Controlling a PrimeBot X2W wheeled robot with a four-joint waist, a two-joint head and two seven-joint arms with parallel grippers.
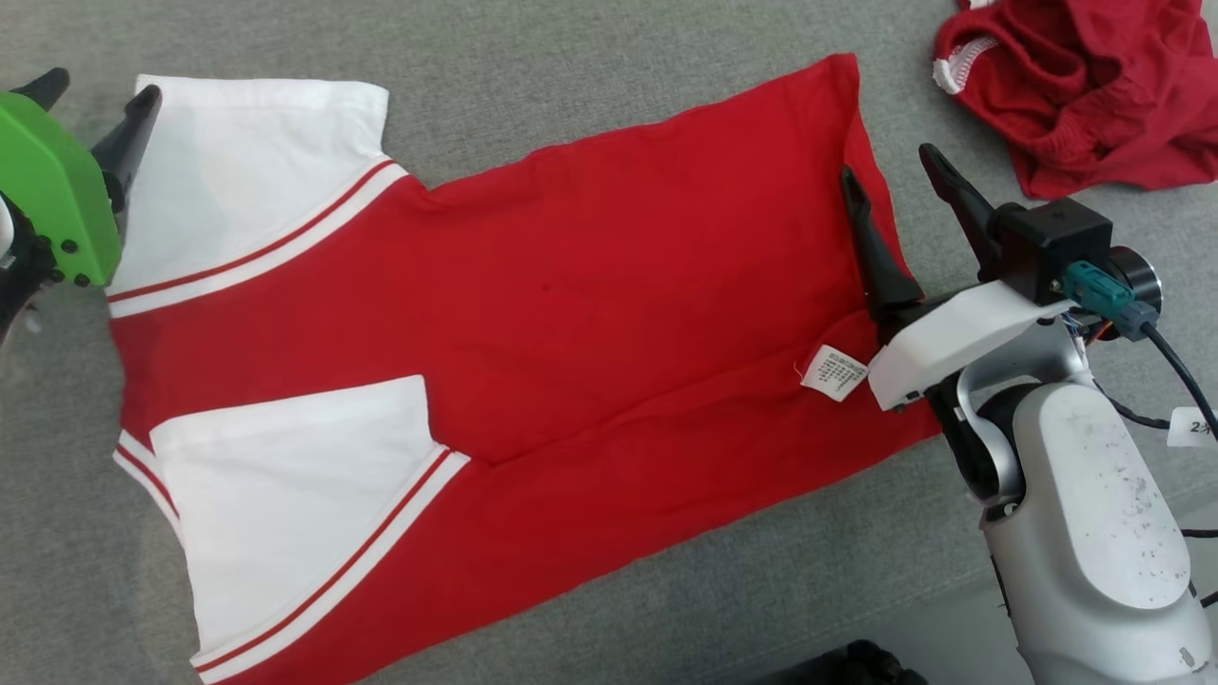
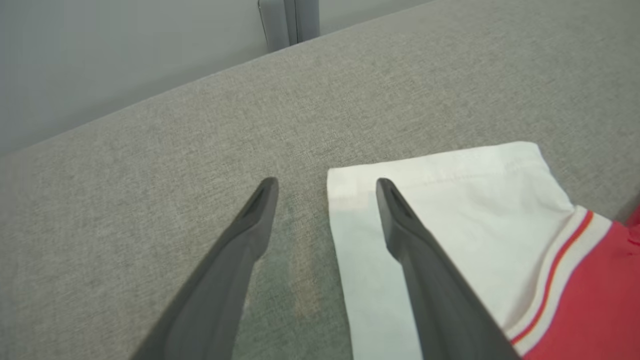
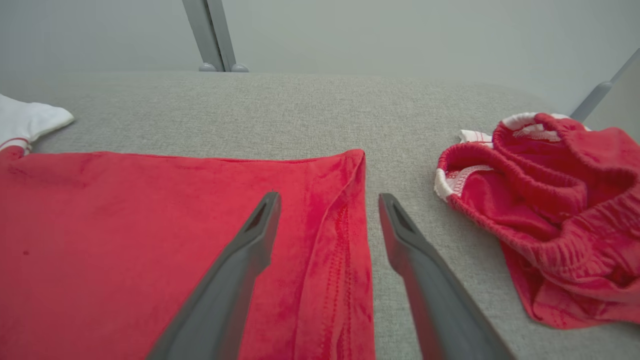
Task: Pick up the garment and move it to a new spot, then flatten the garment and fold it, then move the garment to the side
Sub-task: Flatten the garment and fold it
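Fold step. Red T-shirt with white striped sleeves lies flat on grey fabric surface. Left gripper spread astride sleeve edge, right gripper spread astride hem. Next, likely: pinch both, fold over.

Bright, even light, soft shadows; wrist views perhaps slightly warped.

Red white-sleeved garment flat, folded lengthwise.

Red garment, white red-striped sleeves; crumpled red cloth; grey surface.
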